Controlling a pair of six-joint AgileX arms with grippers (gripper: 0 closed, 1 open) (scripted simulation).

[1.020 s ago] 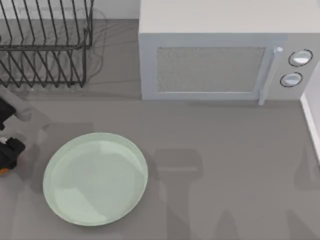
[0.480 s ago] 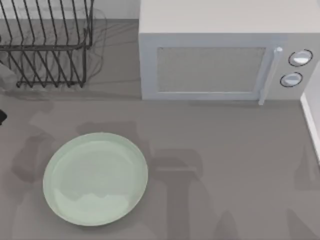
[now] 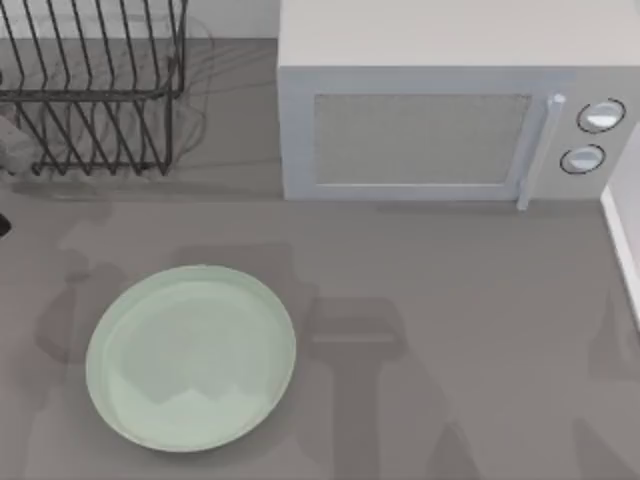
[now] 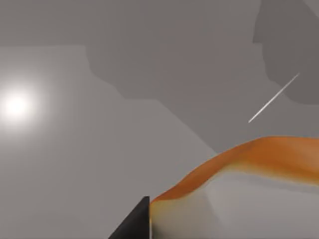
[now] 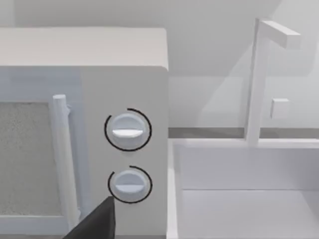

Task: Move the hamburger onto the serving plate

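Observation:
The hamburger (image 4: 259,164), orange-brown over a pale whitish part, sits very close in the left wrist view, raised above the grey table. My left gripper (image 4: 219,229) is shut on it, with one dark fingertip (image 4: 135,223) against its side. The pale mint-green serving plate (image 3: 190,358) lies at the table's front left with nothing on it. In the top view a bit of my left arm (image 3: 8,148) shows at the left edge, beside the rack. A dark fingertip (image 5: 94,225) of my right gripper faces the microwave's knobs.
A white microwave (image 3: 420,130) with its door shut stands at the back middle and right. A black wire dish rack (image 3: 90,90) is at the back left. A white sink basin (image 5: 244,199) with a faucet (image 5: 259,74) lies right of the microwave.
My left gripper, seen a second ago at the left edge with the orange hamburger near the table, has lifted and moved out past that edge. Shadows have shifted over the plate.

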